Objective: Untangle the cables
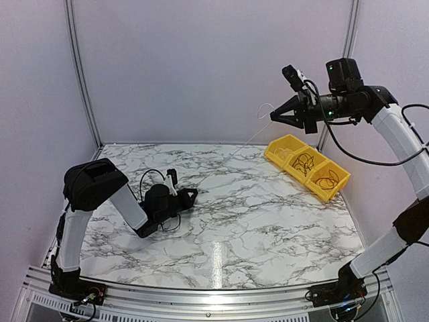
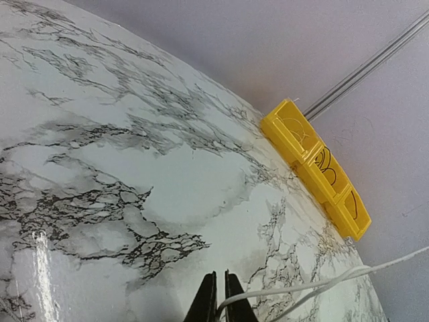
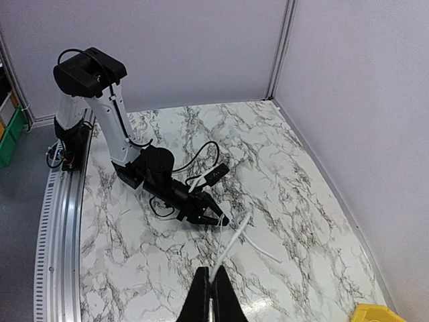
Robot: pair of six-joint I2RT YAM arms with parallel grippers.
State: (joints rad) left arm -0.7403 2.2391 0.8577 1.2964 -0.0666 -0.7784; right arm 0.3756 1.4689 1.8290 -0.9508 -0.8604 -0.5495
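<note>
One thin white cable (image 1: pixel 263 110) runs taut through the air between both grippers. My left gripper (image 1: pixel 194 193) lies low on the marble table, shut on one end of it; in the left wrist view the cable (image 2: pixel 322 282) leaves the closed jaws (image 2: pixel 220 295) toward the right. My right gripper (image 1: pixel 273 115) is raised high at the back right, shut on the other end (image 3: pixel 231 245), its jaws (image 3: pixel 213 285) pressed together. From there I see the left gripper (image 3: pixel 220 220) below. A loose white end curls in the air from my right gripper's jaws. Black cable coils (image 1: pixel 305 161) (image 1: pixel 328 178) lie in a yellow bin.
The yellow three-compartment bin (image 1: pixel 295 176) stands at the back right of the table, also seen from the left wrist (image 2: pixel 315 168). White booth walls close the table on three sides. A metal rail (image 1: pixel 201 295) runs along the near edge by the arm bases.
</note>
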